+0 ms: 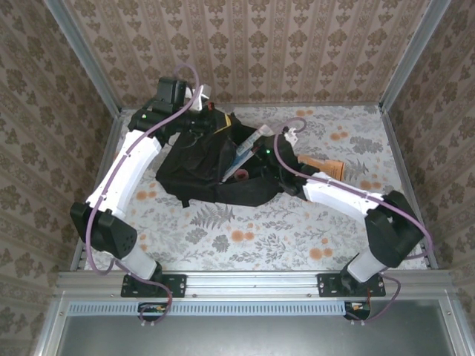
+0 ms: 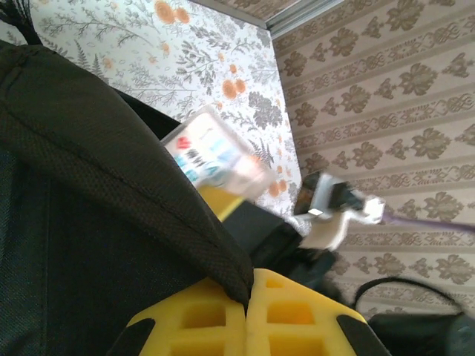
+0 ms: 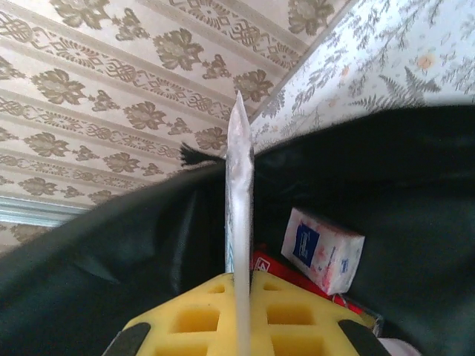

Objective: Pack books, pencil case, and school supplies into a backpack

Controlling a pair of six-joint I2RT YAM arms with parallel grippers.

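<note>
The black backpack [image 1: 211, 167] lies open in the middle of the table. At its far top edge my left gripper [image 1: 202, 111] is shut on the fabric rim of the backpack [image 2: 111, 170], which is pinched between the yellow pads [image 2: 297, 311]. My right gripper [image 1: 260, 154] is shut on a thin flat white item with blue and red print [image 3: 239, 185], held edge-on over the bag's opening; whether it is a book or a pouch I cannot tell. Inside the bag lie a pink-white block with a blue square [image 3: 323, 248] and a red piece [image 3: 297, 276]. An orange-tan book [image 1: 324, 165] rests on the table.
The floral table [image 1: 245, 230] is walled by patterned panels on three sides, with metal posts at the back corners. The right arm [image 1: 341, 194] stretches across the book's near side. The rail with both bases [image 1: 252, 283] runs along the near edge.
</note>
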